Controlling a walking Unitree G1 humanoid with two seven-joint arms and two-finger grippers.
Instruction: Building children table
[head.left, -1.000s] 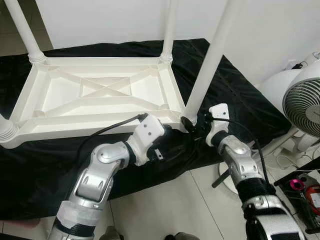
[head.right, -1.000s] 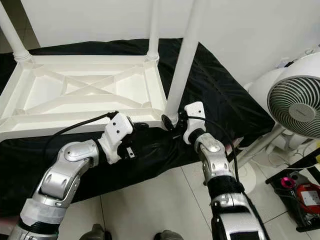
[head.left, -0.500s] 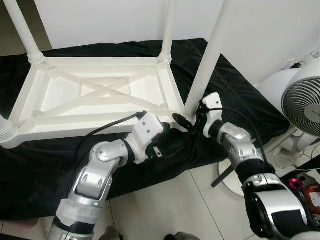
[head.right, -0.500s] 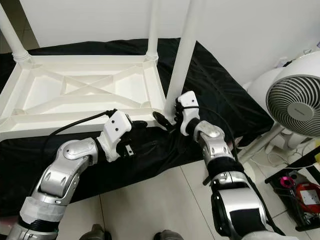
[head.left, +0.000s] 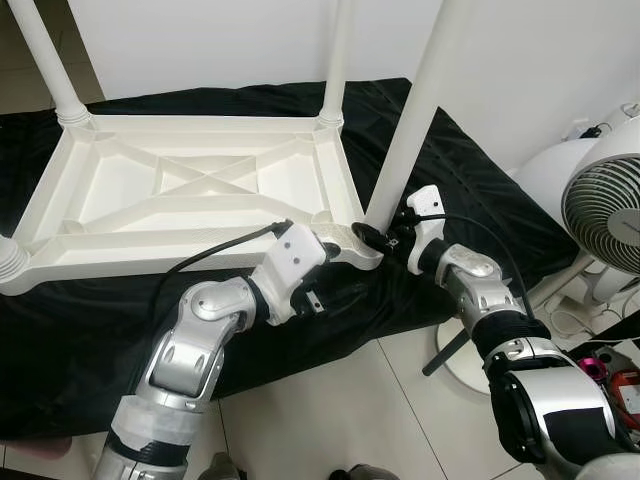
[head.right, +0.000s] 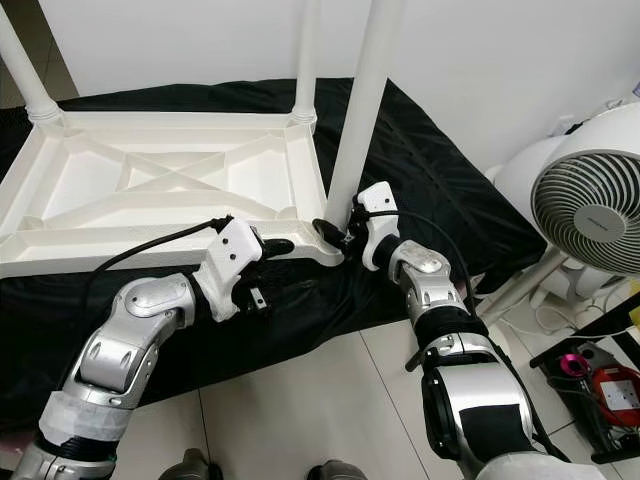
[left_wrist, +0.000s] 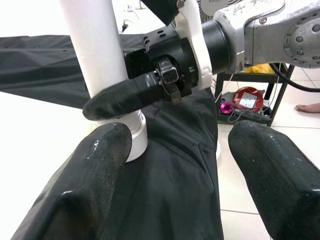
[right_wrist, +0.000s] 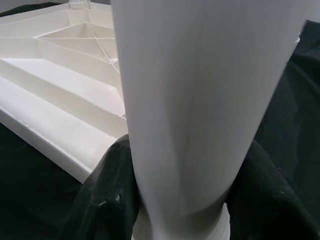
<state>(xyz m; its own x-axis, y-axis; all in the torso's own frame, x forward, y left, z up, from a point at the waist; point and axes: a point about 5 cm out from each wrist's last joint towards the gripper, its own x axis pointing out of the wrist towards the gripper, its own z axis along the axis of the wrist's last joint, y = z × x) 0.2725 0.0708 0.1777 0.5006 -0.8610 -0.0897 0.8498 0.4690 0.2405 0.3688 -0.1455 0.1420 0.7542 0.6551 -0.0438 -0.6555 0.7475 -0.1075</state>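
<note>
White children's table (head.left: 190, 190) lies upside down on a black cloth (head.left: 470, 190) on a raised table, underside ribs up, legs pointing up at the corners. A white fan (head.left: 605, 205) stands well off to the right.

Near-right leg (head.left: 415, 110) is held at its corner socket, apparently the one being worked.

Right gripper (head.left: 383, 237) clamps the base of that leg, one black finger (right_wrist: 107, 200) on each side, just above the collar.

Left gripper (left_wrist: 175, 165) sits at the same corner, fingers spread wide, holding nothing; the leg base shows just beyond its fingers, with cloth between them.

Judgement: step is seating or twisting this leg home. To do it well, the robot should keep the leg square to the tabletop, turn about the leg's own axis with no side load, and brace the frame edge with the left gripper so the top doesn't slide on the cloth. Whether the collar is fully seated can't be told.
</note>
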